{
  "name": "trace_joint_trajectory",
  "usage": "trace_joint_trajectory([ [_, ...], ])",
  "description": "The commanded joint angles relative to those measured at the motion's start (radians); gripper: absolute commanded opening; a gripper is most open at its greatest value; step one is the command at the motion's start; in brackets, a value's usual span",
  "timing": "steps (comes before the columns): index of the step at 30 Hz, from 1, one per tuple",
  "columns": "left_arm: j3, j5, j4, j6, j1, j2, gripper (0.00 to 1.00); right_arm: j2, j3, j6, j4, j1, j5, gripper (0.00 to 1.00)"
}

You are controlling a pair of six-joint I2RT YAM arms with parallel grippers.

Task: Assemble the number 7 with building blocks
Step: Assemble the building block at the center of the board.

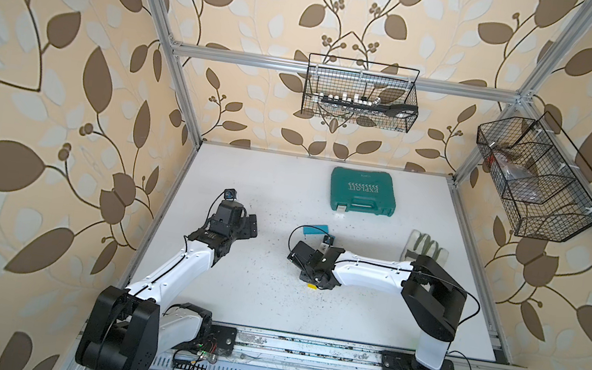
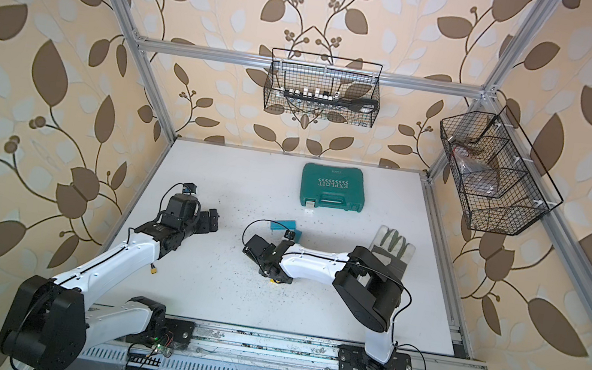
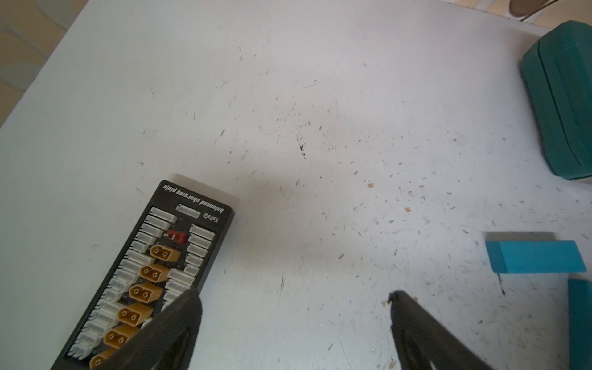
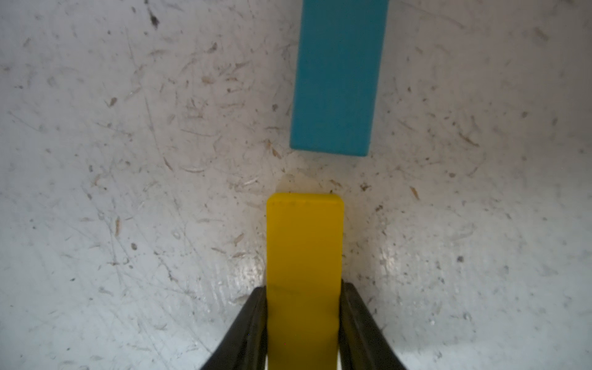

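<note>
On scuffed white table, grips yellow block by both long sides in right pincer, end-on to teal block, apart. Holds left pincer spread wide by black board lettered "balanced charging plate". Farther out: second teal block; green case marked "EXPLOIT".

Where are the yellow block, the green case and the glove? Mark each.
yellow block (image 4: 304,253), right wrist view, top face.
green case (image 1: 362,192), in a top view, lid centre.
glove (image 2: 394,244), in a top view, visible middle.
</note>
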Motion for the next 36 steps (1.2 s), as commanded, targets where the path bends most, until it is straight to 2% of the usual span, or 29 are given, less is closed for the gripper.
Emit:
trace_joint_trajectory([
  [1, -0.003, 0.0, 0.011, -0.009, 0.014, -0.019, 0.94, 0.015, -0.047, 0.019, 0.002, -0.007, -0.07, 0.37],
  [5, -0.004, -0.001, 0.011, -0.009, 0.014, -0.02, 0.94, -0.002, -0.047, 0.033, -0.001, -0.004, -0.104, 0.38],
  [14, -0.005, -0.002, 0.012, -0.009, 0.014, -0.023, 0.94, -0.022, 0.018, 0.06, -0.151, 0.011, -0.062, 0.4],
  [36, -0.008, -0.009, 0.011, -0.01, 0.015, -0.031, 0.94, 0.022, 0.083, 0.015, -0.148, -0.05, -0.058, 0.38],
])
